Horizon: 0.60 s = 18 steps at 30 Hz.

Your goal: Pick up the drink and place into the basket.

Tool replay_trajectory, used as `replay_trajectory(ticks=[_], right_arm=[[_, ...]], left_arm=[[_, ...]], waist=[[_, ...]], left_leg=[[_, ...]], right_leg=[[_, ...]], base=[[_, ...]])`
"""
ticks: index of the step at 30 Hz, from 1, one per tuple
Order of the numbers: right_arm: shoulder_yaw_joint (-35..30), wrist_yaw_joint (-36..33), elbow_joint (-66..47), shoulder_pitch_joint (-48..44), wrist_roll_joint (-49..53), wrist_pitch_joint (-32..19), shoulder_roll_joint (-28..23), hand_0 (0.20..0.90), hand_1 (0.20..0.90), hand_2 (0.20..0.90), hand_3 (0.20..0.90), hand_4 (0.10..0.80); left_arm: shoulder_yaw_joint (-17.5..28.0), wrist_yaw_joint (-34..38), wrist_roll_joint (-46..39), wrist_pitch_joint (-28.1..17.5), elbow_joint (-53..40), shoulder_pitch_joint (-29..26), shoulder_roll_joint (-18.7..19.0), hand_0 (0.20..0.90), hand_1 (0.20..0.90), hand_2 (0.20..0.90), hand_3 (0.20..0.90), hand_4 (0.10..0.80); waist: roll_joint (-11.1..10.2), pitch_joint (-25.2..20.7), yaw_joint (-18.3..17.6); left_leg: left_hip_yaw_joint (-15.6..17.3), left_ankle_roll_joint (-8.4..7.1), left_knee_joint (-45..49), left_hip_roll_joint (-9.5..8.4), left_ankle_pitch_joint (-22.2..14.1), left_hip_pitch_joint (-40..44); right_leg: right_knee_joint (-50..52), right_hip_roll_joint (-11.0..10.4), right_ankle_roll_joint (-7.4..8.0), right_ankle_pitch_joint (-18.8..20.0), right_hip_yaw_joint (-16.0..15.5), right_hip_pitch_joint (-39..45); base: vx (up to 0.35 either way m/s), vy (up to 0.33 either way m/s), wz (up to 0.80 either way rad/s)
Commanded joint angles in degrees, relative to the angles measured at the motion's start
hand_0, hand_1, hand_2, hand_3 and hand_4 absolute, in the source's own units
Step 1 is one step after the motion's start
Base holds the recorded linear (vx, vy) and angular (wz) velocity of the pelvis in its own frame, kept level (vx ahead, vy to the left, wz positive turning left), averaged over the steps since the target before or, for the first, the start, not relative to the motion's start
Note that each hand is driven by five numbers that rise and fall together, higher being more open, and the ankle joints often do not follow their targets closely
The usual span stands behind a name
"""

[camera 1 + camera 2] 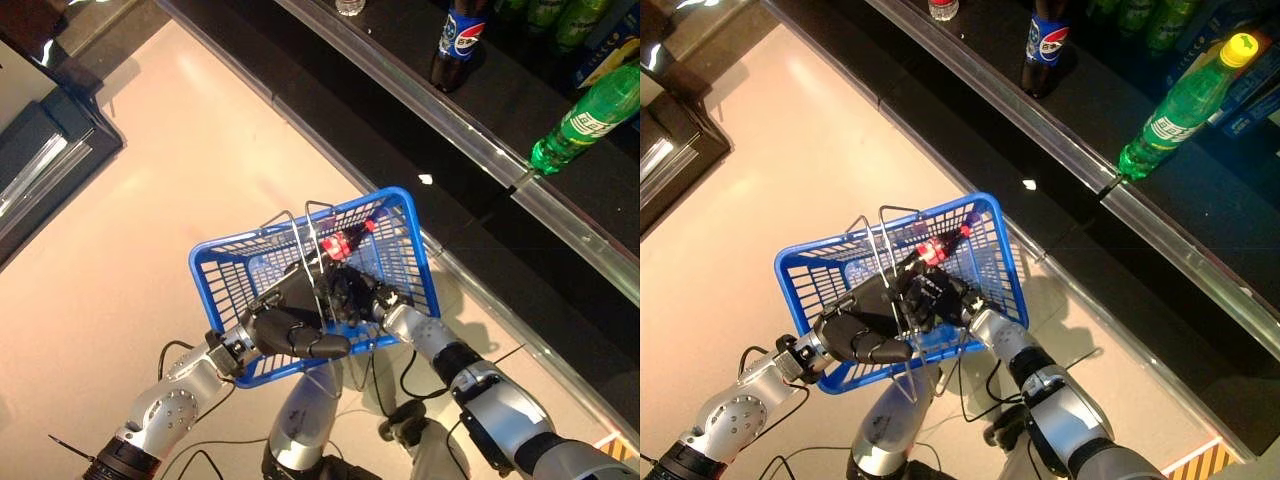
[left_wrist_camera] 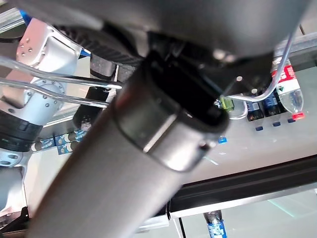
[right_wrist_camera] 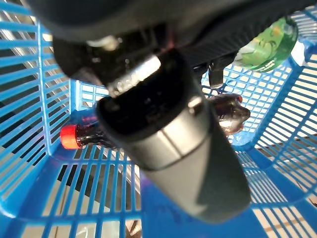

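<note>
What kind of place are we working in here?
Likely a shop's drinks aisle: a blue basket with wire handles, bottles such as the cola and a green bottle on a dark shelf.

Both silver-grey arms reached forward and inward, wrists close together. The left hand (image 1: pixel 290 325) had its dark fingers curled, the thumb lying along the front. The right hand (image 1: pixel 940 290) sat just beside it; its fingers could not be made out.

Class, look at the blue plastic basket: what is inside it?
Inside the blue plastic basket lies a dark cola bottle with a red cap, with the right hand reaching in over it. The hand hides much of the bottle.
</note>
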Motion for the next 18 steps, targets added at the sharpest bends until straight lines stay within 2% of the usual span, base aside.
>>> replay_trajectory(ticks=[1, 4, 7, 8, 18], right_arm=[[0.58, 7.56, -13.43, -2.78, 0.52, -4.68, 1.4, 0.9, 0.9, 0.9, 0.9, 0.8], [0.64, 9.15, -23.03, 1.5, 2.29, -9.38, 0.47, 0.9, 0.9, 0.9, 0.9, 0.8], [-0.37, 9.7, -28.11, 4.12, 2.64, -11.18, 0.15, 0.9, 0.9, 0.9, 0.9, 0.8], [-1.41, 9.81, -33.49, 6.93, 2.04, -13.62, -0.15, 0.9, 0.9, 0.9, 0.9, 0.8], [-6.89, 12.0, -54.11, 19.61, -4.52, -17.15, -2.91, 0.9, 0.9, 0.9, 0.9, 0.8]], left_arm=[[3.97, -7.96, -8.22, -7.86, -20.99, -5.47, -5.88, 0.3, 0.3, 0.3, 0.2, 0.1], [4.98, -6.5, -8.69, -8.27, -20.14, -3.25, -6.61, 0.3, 0.3, 0.3, 0.2, 0.1], [5.88, -6.74, -9.37, -8.5, -20.01, -1.87, -7.16, 0.3, 0.3, 0.3, 0.2, 0.1], [6.66, -7.44, -8.69, -9.3, -19.99, -0.25, -7.97, 0.3, 0.3, 0.3, 0.2, 0.1], [9.65, -5.73, -8.66, -10.73, -19.97, 5.51, -11.19, 0.3, 0.3, 0.3, 0.2, 0.1]], waist=[[-1.15, -3.05, -1.7], [-1.66, -3.11, -2.71], [-2.0, -3.26, -3.3], [-2.31, -3.31, -4.05], [-3.54, -3.95, -8.09]], left_leg=[[2.99, 3.75, 5.49, -0.1, -2.88, -1.44], [3.75, 3.82, 5.49, 0.33, -3.0, -1.33], [4.09, 3.94, 5.39, 0.56, -3.1, -1.2], [4.45, 3.99, 5.46, 0.84, -3.22, -1.22], [6.67, 4.04, 4.41, 2.28, -3.23, 0.24]], right_leg=[[-8.89, 0.62, -2.73, 14.33, 0.99, 0.1], [-8.75, 0.7, -2.62, 14.32, 1.27, -0.14], [-8.77, 0.85, -2.6, 14.27, 1.56, -0.24], [-8.79, 1.08, -2.63, 14.21, 1.87, -0.46], [-9.93, 2.28, -2.43, 14.36, 3.75, -0.44]], base=[[0.0, 0.0, 0.0], [0.0, 0.0, 0.0], [-0.008, -0.009, -0.06], [-0.019, -0.002, -0.11], [-0.014, 0.018, -0.11]])
